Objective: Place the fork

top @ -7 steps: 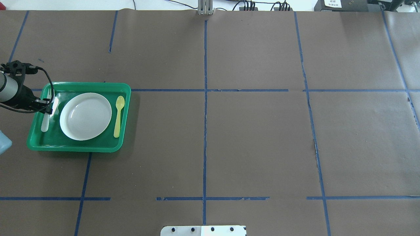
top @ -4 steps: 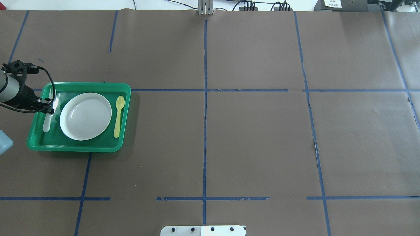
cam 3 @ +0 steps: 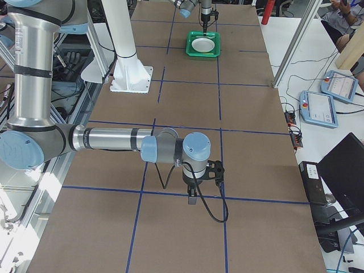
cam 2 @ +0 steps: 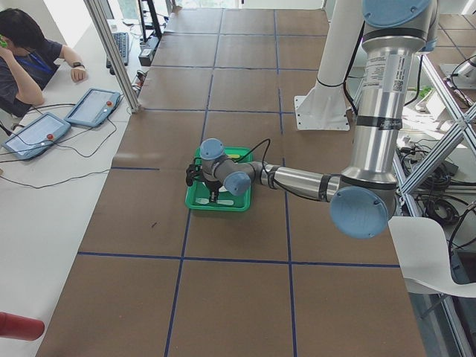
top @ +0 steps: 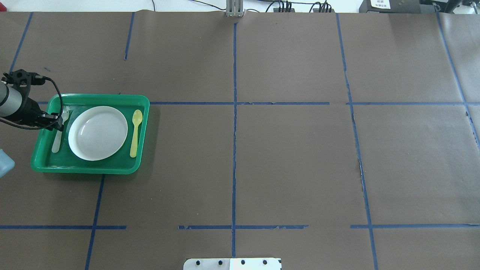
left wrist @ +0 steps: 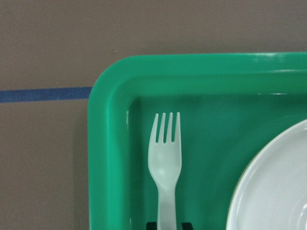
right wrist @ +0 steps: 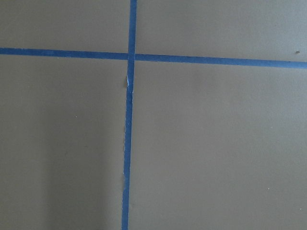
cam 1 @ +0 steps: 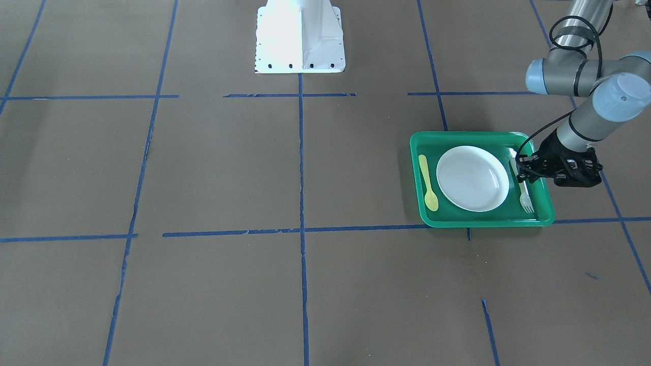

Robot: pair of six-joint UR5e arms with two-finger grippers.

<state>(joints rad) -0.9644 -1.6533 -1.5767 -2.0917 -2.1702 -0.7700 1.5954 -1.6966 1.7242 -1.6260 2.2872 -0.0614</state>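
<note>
A table [top: 292, 157] covered in brown paper carries a grid of blue tape [top: 234, 150] under even, bright light. Along the table's long edge runs a white bench [cam 2: 44, 223] with two tablets [cam 2: 93, 106] and a laptop [cam 3: 341, 176]. An aluminium post [cam 2: 111, 52] stands between bench and table.

A robotics lab: tape-gridded table [top: 300, 157], 2 teach pendants [cam 2: 93, 106] beside a seated operator [cam 2: 26, 63].
</note>
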